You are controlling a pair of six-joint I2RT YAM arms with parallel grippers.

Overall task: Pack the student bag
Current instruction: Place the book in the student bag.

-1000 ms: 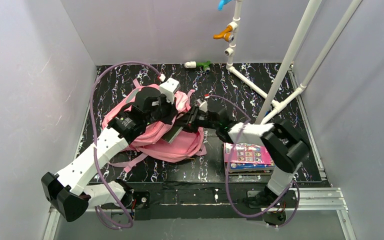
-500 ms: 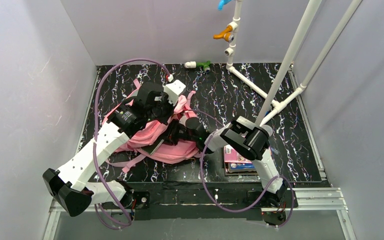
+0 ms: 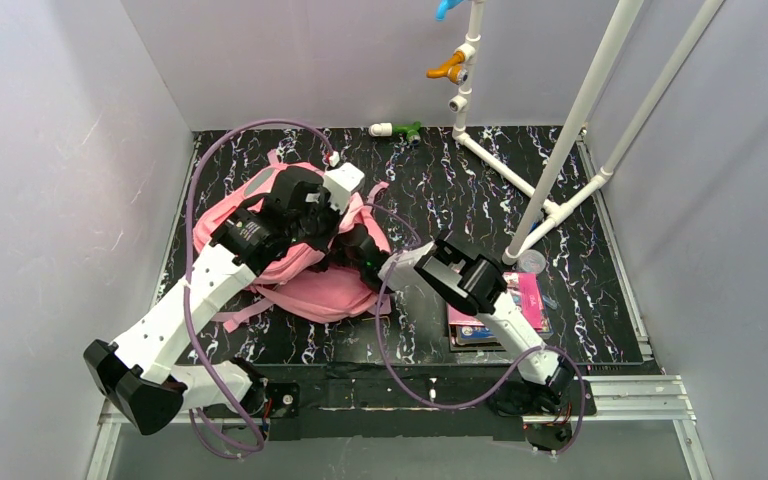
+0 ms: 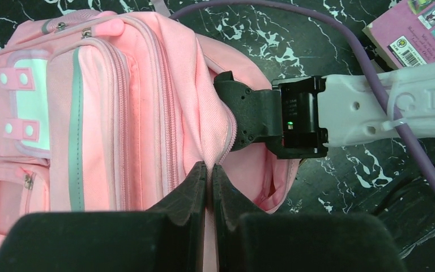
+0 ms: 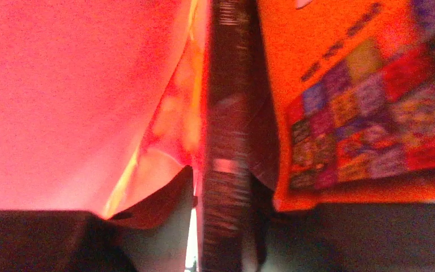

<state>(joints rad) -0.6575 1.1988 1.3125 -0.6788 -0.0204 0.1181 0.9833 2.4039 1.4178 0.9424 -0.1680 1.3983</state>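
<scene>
Moved: right gripper [image 5: 221,255] now deep inside bag [image 3: 325,295], which lies left of centre, book [image 5: 226,141] with it; whether clamped, cannot tell. Left gripper [image 4: 208,181] pinches zip edge, holding mouth open. Stack of books [image 3: 527,298] not yet packed.

This looks like a robotics lab test cell. Plain pale walls [image 3: 60,150] box in a black marbled tabletop [image 3: 460,180], with a white pipe frame [image 3: 580,110] behind and a metal rail [image 3: 630,392] along the near edge.
</scene>
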